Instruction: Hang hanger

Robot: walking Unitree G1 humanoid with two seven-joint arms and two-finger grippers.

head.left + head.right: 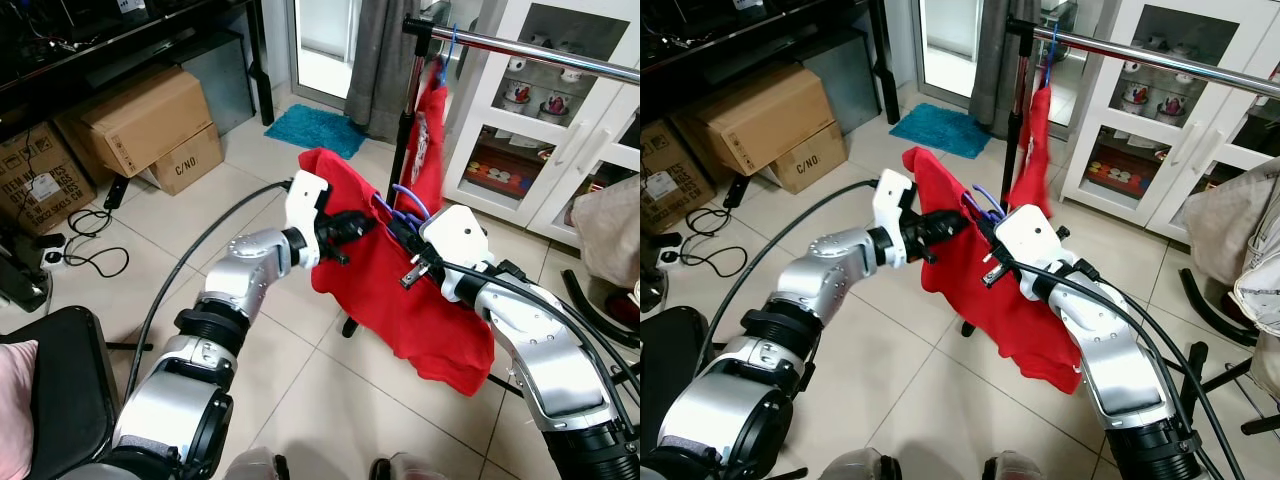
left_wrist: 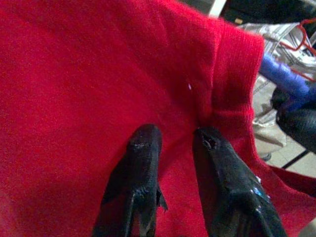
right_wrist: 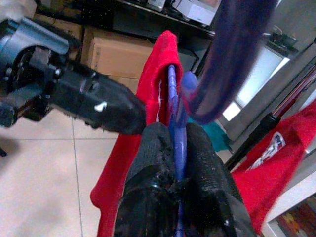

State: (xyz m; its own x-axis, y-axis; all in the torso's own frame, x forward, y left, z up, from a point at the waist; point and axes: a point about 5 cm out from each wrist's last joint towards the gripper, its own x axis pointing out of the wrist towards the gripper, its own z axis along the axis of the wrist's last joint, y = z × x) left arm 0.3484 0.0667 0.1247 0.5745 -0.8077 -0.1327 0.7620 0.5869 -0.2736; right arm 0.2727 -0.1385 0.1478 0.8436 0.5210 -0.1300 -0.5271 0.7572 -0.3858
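A: Left eye view, quick. What's up front?

B: Both arms raised w/ a red shirt slung between them. Left gripper has its black fingers slightly open at the cloth near the collar. Right gripper comes in from the other side, by a blue hanger whose loops poke out at the shirt's top. Behind: metal rail on a black stand, a second red garment on it from a blue hook. White cabinet w/ glass doors at the back, cardboard boxes to the left, teal mat on the tile floor.

A: Right eye view?

B: Same scene. Shirt drapes down below the right arm, hem well above the floor. Hanger sits betw. the two grippers, well below the rail, not on it.

A: Left wrist view?

B: Two black fingers close together, a gap betw. the tips, red fabric behind them at the ribbed collar edge. Bit of blue hanger bar off to the side, past the collar, beside the other gripper's dark tip.

A: Right wrist view?

B: Fingers squeezed on the blue hanger's thin stem, which runs up betw. them into the shirt's neck. Hook curves overhead, blurred. Left gripper's black body just beside the shirt, boxes behind it.
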